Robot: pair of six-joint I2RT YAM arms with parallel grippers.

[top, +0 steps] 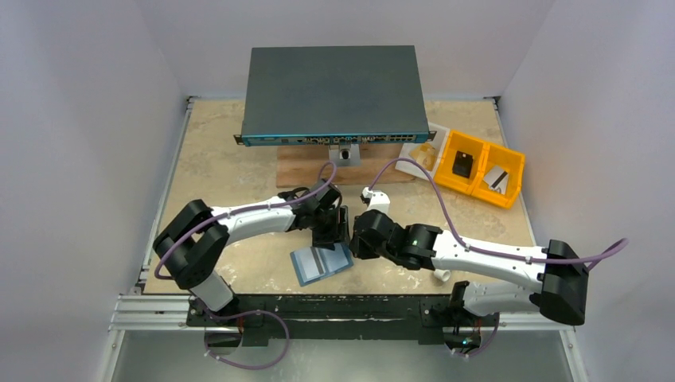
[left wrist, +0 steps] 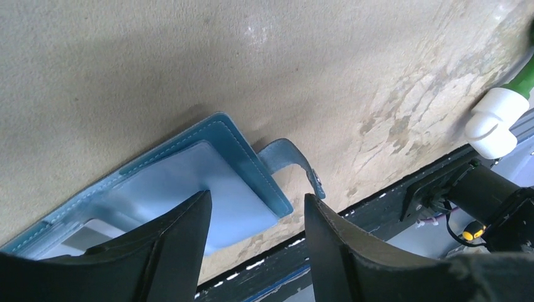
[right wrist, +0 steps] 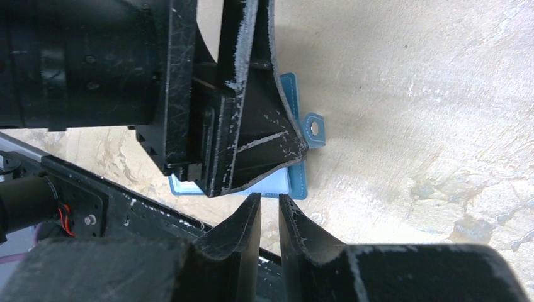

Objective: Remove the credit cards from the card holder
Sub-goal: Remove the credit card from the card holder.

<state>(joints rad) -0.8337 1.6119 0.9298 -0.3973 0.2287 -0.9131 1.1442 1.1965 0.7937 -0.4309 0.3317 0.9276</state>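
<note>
Table [top: 239,151] is a tan, stone-mottled top w/ worn pale patches toward the near edge, boxed in by plain pale walls [top: 79,119] on three sides. An aluminium rail [top: 159,306] runs along the front where both arm bases bolt on. At the back, a large dark grey box [top: 334,87] w/ a row of ports along its front sits on a wood board [top: 302,171]. To the R of it are a clear bag [top: 426,151] and two yellow bins [top: 477,167], each w/ a small item inside. A small white cylinder [top: 440,276] stands near the front edge by the R arm. The card holder [top: 321,263] lies opened flat, inner side up, near the front edge btwn the arms, its strap tab [left wrist: 296,167] sticking out to the side. A pale panel [left wrist: 189,182] shows inside; card or lining, can't tell. Left gripper [top: 333,237] hangs just over the holder, claw wide, nothing btwn the fingers. Right gripper [top: 356,239] sits right beside it, claw narrow w/ only a slit, nothing seen in it.
</note>
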